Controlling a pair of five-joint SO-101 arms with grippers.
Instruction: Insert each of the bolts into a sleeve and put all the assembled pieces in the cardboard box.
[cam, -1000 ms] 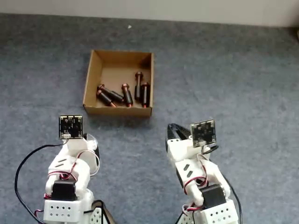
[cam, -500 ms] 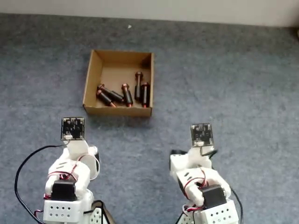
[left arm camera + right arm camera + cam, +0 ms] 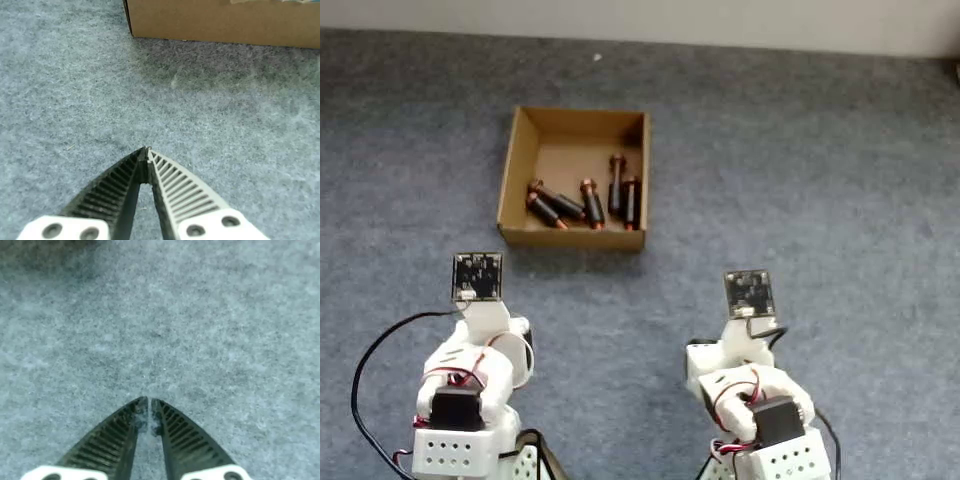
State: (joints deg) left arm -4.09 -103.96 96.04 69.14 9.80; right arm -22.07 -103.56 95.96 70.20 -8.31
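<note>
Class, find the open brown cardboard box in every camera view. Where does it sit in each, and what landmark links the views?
High view: the open brown cardboard box sits left of centre in the upper half, with copper-and-black assembled pieces inside.
Left wrist view: its outer wall stands beyond the left gripper, jaws shut.
Right wrist view: grey carpet lies ahead of the right gripper.
Shared landmark: the grey carpet.

Obstacle: cardboard box (image 3: 570, 238), standing left of centre, its upright walls blocking sideways entry, its top lying open. Passage: carpet (image 3: 800, 180), running flat around it, giving room on the right and along the near side.
</note>
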